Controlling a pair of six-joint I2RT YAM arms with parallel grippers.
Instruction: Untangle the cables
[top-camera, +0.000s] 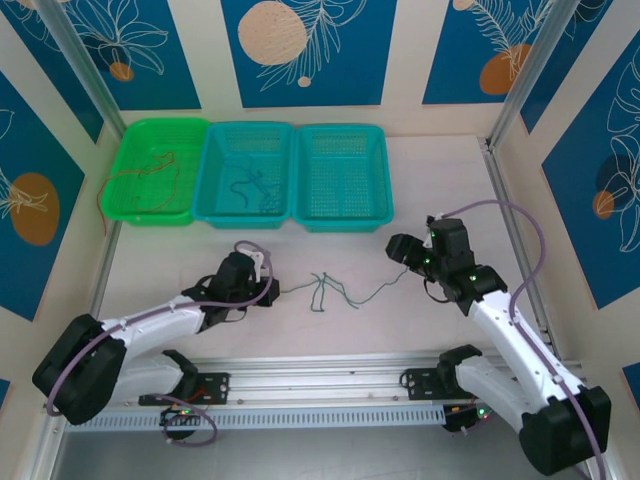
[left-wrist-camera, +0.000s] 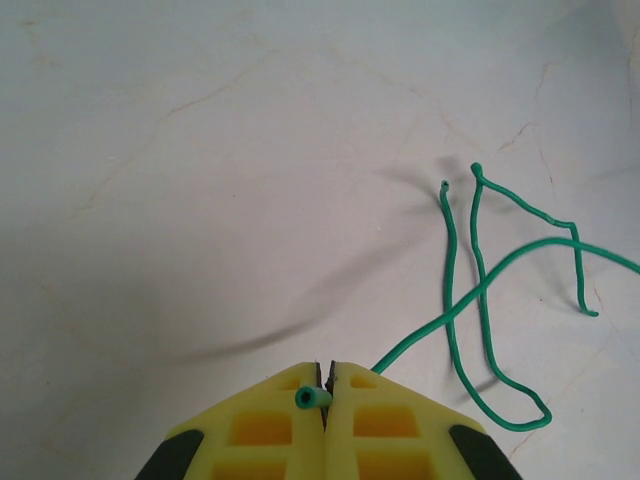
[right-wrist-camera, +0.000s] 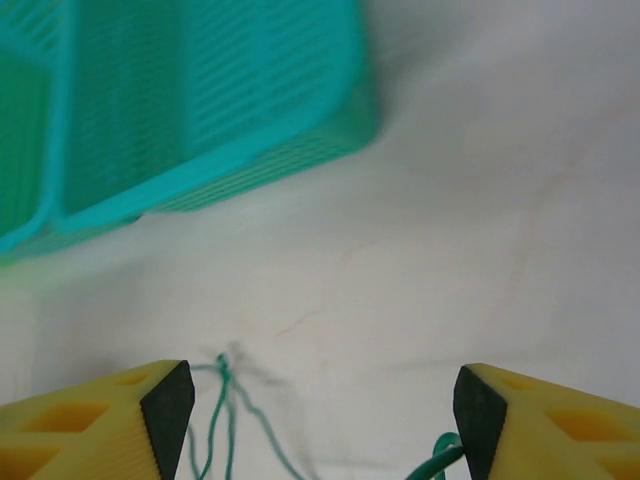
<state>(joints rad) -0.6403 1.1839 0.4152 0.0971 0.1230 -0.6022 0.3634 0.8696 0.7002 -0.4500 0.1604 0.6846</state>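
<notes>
**Rightward from the left fingers: the knot lies between the two arms**

Leftmost, the left fingers (left-wrist-camera: 330, 392) are pressed fully together on the tip of a green cable (left-wrist-camera: 420, 335), whose stub is seen poking out at the seam. From that pinch the cable is carried up and to the right across the counter (top-camera: 445, 175). Its long axis is laid roughly along the line joining the two arms.

Midway along, the knot (top-camera: 322, 290) is found on the bare counter, in front of the baskets (top-camera: 292, 222) and touching none of them. In the left wrist view a second green strand (left-wrist-camera: 478, 290) is seen looped across the held one, crossing it more than once.

Further right, a single strand (top-camera: 375, 292) trails from the knot toward the right fingers (top-camera: 404, 250). These are spread wide and nothing is held in them. A green curl (right-wrist-camera: 440, 462) lies just beside the inner face of one finger, between the two.

Whether that curl belongs to the pinched cable cannot be told through the knot. The right arm is judged the nearer to this free end. A grasp there, followed by a pull away from the left arm, would probably act along the cable's own axis.
</notes>
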